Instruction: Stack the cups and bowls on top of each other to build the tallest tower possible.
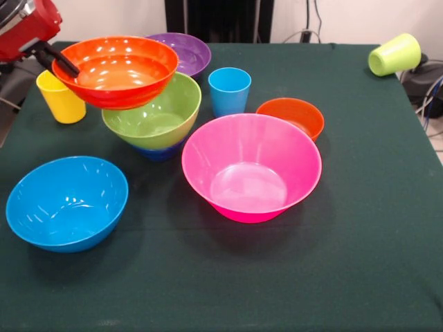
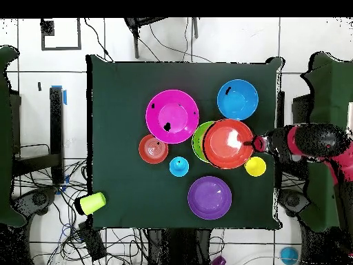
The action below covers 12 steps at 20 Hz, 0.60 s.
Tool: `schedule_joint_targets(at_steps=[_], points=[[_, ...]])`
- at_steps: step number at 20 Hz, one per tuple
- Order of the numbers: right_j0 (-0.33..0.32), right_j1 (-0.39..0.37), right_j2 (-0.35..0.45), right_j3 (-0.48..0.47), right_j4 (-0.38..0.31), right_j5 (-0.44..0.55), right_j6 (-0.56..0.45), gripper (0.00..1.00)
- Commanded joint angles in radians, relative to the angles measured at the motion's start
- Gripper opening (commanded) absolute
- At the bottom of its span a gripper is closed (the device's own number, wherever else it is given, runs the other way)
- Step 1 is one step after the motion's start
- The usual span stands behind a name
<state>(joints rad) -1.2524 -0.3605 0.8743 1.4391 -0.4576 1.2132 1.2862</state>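
My gripper (image 1: 64, 63) (image 2: 250, 144) is shut on the rim of the orange-red bowl (image 1: 118, 69) (image 2: 227, 143). That bowl hangs slightly tilted over the lime green bowl (image 1: 158, 116) (image 2: 198, 141), which sits on the small dark blue bowl (image 1: 158, 152) as the tower. I cannot tell whether the orange-red bowl touches the green rim. The pink bowl (image 1: 250, 166) (image 2: 172, 116), light blue bowl (image 1: 67, 202) (image 2: 238, 99), purple bowl (image 1: 187, 52) (image 2: 209, 197) and small orange bowl (image 1: 294, 114) (image 2: 153, 148) stand apart. The yellow cup (image 1: 61, 98) (image 2: 255, 166) and light blue cup (image 1: 229, 90) (image 2: 178, 165) stand upright.
A lime green cup (image 1: 394, 54) (image 2: 91, 202) lies on its side at a corner of the dark green table (image 1: 360, 242) (image 2: 117, 90). The yellow cup stands close under my arm. Cables and chairs surround the table on the floor.
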Motion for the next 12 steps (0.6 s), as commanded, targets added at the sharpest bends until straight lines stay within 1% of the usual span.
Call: schedule_joint_targets(at_steps=[1,4,6,9,12], points=[[0.02,0.007,0.005,0.106,-0.078,-0.099,-0.208,0.0],[0.02,-0.015,0.014,0.13,-0.076,-0.114,-0.179,0.0],[0.024,-0.015,0.014,0.129,-0.072,-0.115,-0.172,0.0],[0.03,0.001,0.011,0.109,-0.064,-0.115,-0.171,0.0],[0.036,0.029,0.003,0.07,-0.058,-0.098,-0.193,0.0]])
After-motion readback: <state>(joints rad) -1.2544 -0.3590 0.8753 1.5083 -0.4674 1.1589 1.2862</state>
